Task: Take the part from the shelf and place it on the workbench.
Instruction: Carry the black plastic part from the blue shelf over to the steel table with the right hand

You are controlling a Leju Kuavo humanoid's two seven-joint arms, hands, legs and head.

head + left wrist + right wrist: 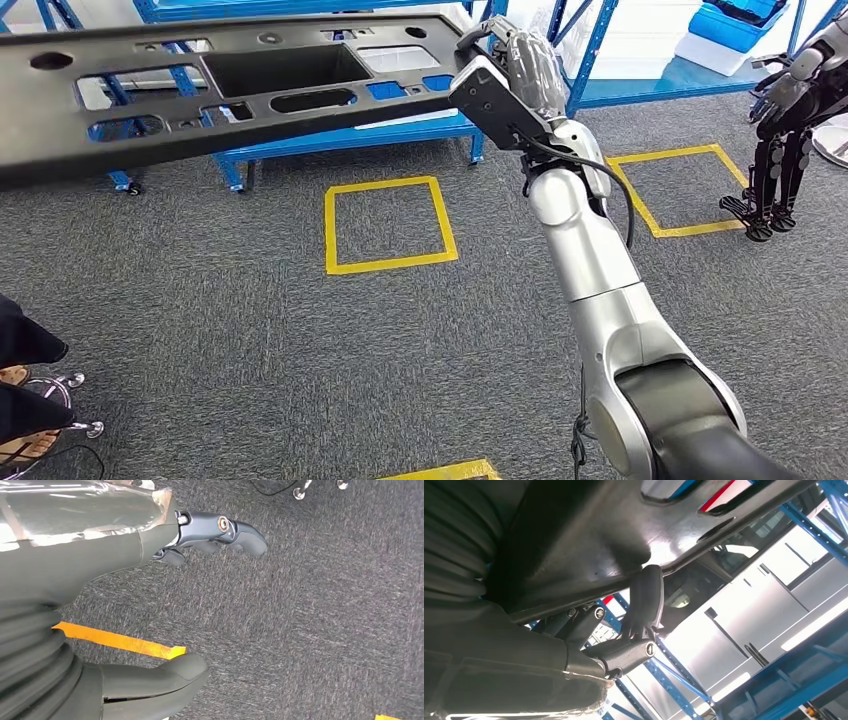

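Note:
A long black plastic part with several cut-outs stretches across the top of the head view, tilted down toward the left. My right hand grips its right end, raised in front of me. In the right wrist view the underside of the part lies over the hand, and dark fingers curl up around its edge. My left hand hangs over grey carpet with its fingers and thumb apart and nothing between them.
A blue shelf rack stands behind the part, with blue bins at the back right. Yellow tape squares mark the carpet. Another robot stands at the right edge. A person is at the lower left.

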